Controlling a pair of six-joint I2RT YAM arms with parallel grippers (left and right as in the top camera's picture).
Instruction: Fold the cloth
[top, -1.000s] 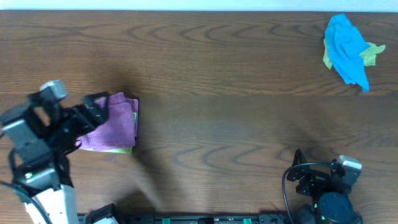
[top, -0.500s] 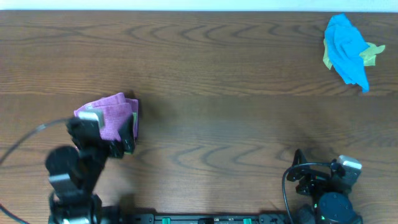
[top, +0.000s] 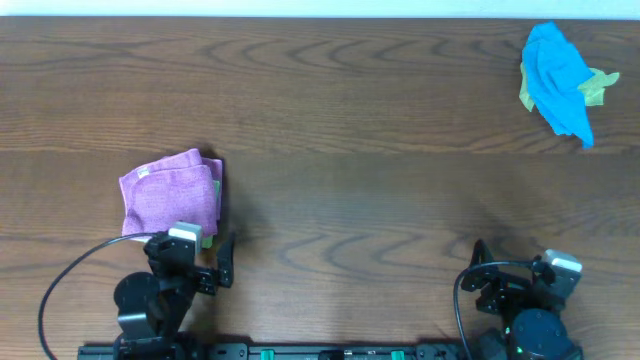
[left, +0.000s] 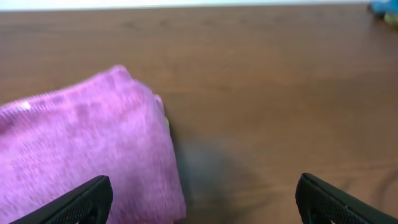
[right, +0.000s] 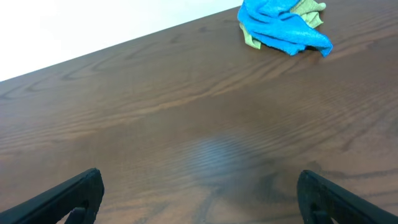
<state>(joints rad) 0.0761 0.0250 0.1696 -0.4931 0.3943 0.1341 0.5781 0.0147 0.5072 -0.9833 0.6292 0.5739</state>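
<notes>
**Cloth folded near-left, both claws wide and empty**

Near edge first. Left gripper (left: 202, 204) sat at the near-left of the table (top: 350, 120). Jaws were spread wide w/ nothing btwn them. Its arm (top: 150, 305) was tucked back over the near edge, cable looping off to the left.

Right gripper (right: 199, 200) was at near-right, jaws likewise spread wide and holding nothing, only bare wood in front of it. Right arm (top: 525, 305) was bunched up at the near edge.

Just beyond the left gripper lay the cloth (top: 170, 195), magenta, flat on the table. It was folded into a compact, approx square pad w/ stacked layers showing along its right side. A small white tag (top: 142, 177) sat near its far-left corner. A lime-green sliver (top: 207, 240) peeked out under its near-right corner. On wrist cam the left finger overlapped the cloth's near part; couldn't tell if it touched.

Far right, well apart from all that: a crumpled blue cloth (top: 555, 75) lay on top of a lime-green cloth (top: 600, 87), close to the far edge.
</notes>
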